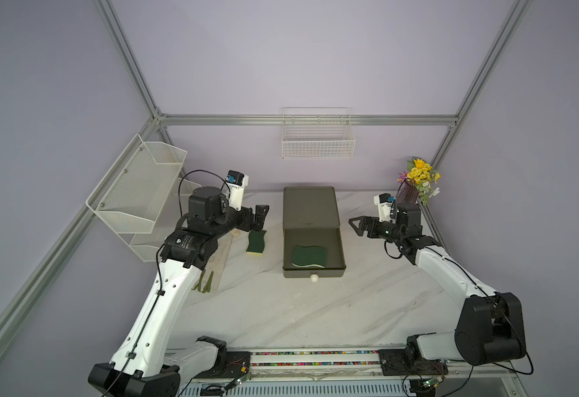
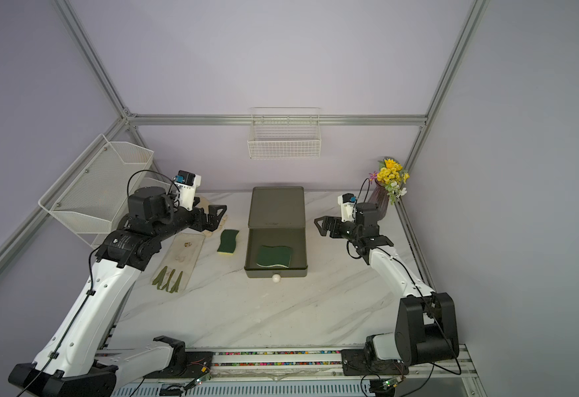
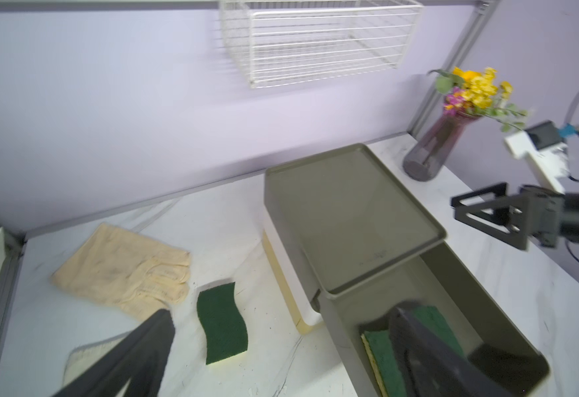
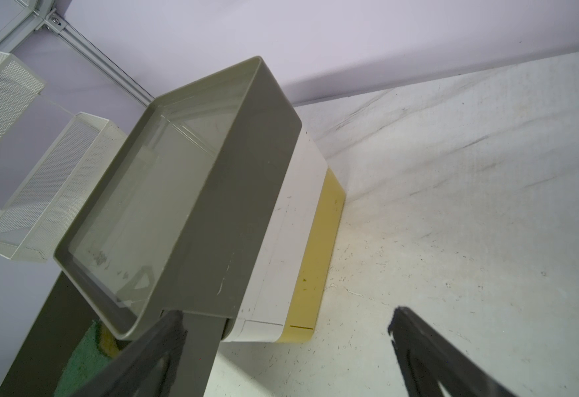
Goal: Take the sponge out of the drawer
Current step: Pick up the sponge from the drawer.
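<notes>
On the marble table an olive cabinet stands against the back wall, its drawer pulled out toward the arms and holding one green sponge lying flat inside. A second sponge lies on the table just left of the drawer, below the left gripper and clear of its fingers. The left gripper, and the right gripper hovering right of the cabinet, both have jaws spread wide apart, holding nothing
</notes>
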{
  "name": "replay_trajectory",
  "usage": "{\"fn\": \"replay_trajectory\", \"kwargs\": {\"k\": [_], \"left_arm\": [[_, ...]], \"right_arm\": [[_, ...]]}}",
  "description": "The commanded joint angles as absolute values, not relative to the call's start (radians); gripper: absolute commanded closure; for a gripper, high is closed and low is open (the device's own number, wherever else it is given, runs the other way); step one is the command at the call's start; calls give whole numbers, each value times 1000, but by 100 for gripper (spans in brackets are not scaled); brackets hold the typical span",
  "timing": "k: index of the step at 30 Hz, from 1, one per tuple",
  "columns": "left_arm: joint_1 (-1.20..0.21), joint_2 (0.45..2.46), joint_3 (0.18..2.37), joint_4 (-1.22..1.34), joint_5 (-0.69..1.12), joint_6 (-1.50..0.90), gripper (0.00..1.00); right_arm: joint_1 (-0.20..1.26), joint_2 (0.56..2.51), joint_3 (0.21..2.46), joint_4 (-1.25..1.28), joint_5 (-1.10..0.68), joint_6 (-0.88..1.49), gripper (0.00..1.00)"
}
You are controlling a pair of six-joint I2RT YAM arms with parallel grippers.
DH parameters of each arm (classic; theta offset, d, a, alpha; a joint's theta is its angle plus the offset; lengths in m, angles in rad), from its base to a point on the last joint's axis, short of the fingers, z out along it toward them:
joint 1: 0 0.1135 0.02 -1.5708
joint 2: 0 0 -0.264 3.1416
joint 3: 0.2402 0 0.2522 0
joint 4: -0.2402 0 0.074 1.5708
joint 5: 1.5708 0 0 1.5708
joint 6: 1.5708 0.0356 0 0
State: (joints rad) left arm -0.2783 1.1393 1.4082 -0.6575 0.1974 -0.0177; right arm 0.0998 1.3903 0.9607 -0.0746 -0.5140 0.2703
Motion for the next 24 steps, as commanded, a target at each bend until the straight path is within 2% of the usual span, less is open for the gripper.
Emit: {"fn": "replay_trajectory", "kwargs": {"k": [1, 11, 24], "left_arm": [[-349, 1132, 1436, -702, 317, 147, 0], [-584, 1322, 1592, -966, 271, 341, 0], [-706, 1627, 1802, -1229, 210, 450, 0]], "right_arm": [[96, 1398, 950, -57, -514, 269, 3], [96, 1388, 944, -60, -510, 268, 3], [96, 1392, 937, -56, -513, 267, 3]]}}
